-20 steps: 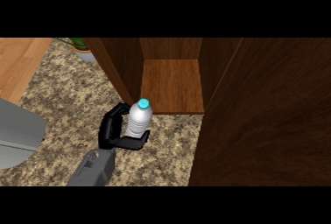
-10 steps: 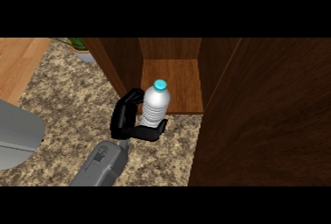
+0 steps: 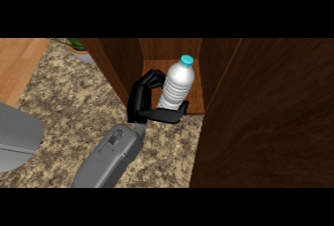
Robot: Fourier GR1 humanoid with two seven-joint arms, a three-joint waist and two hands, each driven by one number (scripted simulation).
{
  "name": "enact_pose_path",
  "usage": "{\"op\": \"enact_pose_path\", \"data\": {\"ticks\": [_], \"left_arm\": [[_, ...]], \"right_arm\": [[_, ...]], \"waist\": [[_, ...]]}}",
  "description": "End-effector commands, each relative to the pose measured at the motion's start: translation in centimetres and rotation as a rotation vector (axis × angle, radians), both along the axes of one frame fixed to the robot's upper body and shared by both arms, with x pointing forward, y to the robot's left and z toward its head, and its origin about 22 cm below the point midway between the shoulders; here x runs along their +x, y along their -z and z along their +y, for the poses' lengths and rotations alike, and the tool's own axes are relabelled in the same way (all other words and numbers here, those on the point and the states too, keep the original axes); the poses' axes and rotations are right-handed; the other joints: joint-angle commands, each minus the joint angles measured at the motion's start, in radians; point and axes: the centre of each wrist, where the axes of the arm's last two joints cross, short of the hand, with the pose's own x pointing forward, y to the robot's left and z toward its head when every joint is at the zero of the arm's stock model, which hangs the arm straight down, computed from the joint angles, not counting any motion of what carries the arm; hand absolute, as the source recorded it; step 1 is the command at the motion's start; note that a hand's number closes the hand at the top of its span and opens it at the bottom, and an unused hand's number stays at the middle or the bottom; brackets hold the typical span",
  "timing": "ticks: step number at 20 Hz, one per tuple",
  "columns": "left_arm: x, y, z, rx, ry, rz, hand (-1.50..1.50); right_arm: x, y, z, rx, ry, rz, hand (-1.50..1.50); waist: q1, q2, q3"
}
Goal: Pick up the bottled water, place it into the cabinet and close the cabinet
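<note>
The cabinet [image 3: 267,123] is taking up the whole right side here, with its big door panel swinging open across the 3 to 5 o'clock area, and the open compartment sitting up around 12 o'clock. Below and left of it the granite counter [image 3: 72,101] is filling the rest, with a grey appliance-looking thing [image 3: 16,141] poking in at 9 o'clock and a little potted plant [image 3: 78,46] up at 11.

One grey forearm is coming in from 7 o'clock and I can't really say which arm it is. Its hand [image 3: 146,103] is wrapping around the lower half of the bottled water [image 3: 177,86], fingers curled behind it and thumb hooking the front. The other hand isn't showing anywhere.

The bottle is standing upright, blue cap up, right at the mouth of the compartment, overlapping the shelf edge.

So progress-wise: pickup is looking done, placing is looking nearly there but it isn't released yet, and the door is plainly not closed.
</note>
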Motion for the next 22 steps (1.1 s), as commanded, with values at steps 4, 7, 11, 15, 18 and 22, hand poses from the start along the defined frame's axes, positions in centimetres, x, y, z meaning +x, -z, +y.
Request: {"op": "enact_pose_path", "data": {"ticks": [4, 7, 11, 15, 18, 22], "left_arm": [[2.5, -1.2, -1.0, 0.014, -0.048, 0.054, 1.5], [1.9, -0.7, -1.7, 0.013, -0.081, 0.104, 1.5], [4.1, 0.4, -0.8, 0.04, -0.156, 0.116, 1.5], [5.3, -0.2, -1.3, 0.095, -0.214, 0.118, 1.5], [5.8, 1.2, 0.0, 0.113, -0.259, 0.123, 1.5], [6.3, 1.5, 0.2, 0.181, -0.311, 0.099, 1.5]], "right_arm": [[-1.3, -0.9, -0.7, -0.003, 0.01, -0.015, -1.5], [-3.9, -2.4, -2.0, 0.001, -0.001, -0.036, -1.5], [-2.0, -0.5, -1.7, 0.016, 0.002, -0.019, -1.5], [-2.1, -0.1, -1.9, 0.0, -0.009, -0.018, -1.5], [-2.5, -0.5, -2.4, 0.008, -0.013, -0.035, -1.5], [-2.7, -0.2, -2.1, 0.0, -0.027, -0.041, -1.5]], "waist": [[0.0, 0.001, 0.0], [-0.012, -0.001, 0.0], [-0.022, 0.006, 0.0], [-0.031, 0.006, 0.0], [-0.039, 0.01, 0.0], [-0.049, 0.01, 0.0]]}}
